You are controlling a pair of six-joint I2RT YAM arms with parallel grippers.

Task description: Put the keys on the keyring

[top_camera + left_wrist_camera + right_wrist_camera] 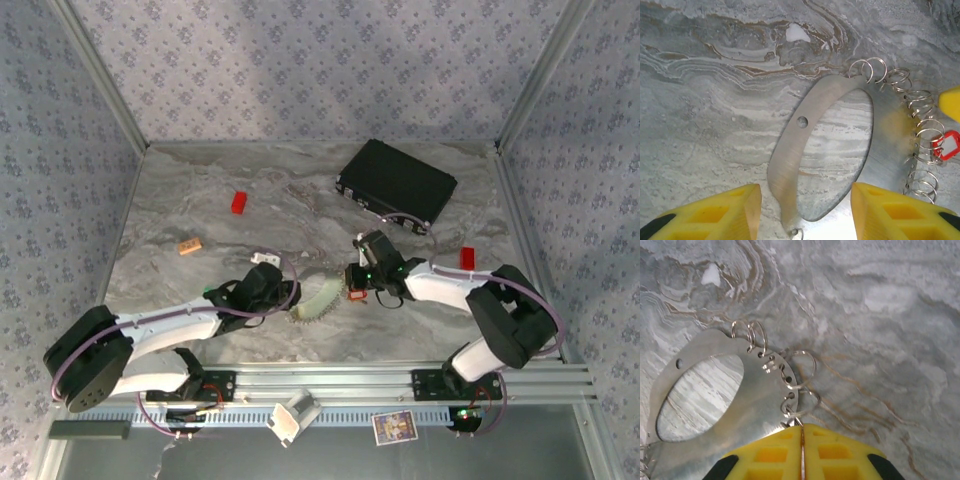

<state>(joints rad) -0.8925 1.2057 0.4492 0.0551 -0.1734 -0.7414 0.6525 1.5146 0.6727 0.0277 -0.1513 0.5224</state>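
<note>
The keyring is a flat silvery crescent plate with several wire split rings along its outer edge; no bead chain shows. My left gripper is open, its yellow fingers either side of the plate's narrow band without touching it. My right gripper is shut on a thin metal sliver that meets a ring at the plate's edge. The red key's head lies right by those fingers. The green key is mostly hidden by my left arm.
A large flat black case lies at the back right. Plain red blocks sit at the back left and beside the right arm. A tan-orange block lies left. Patterned walls ring the marble table.
</note>
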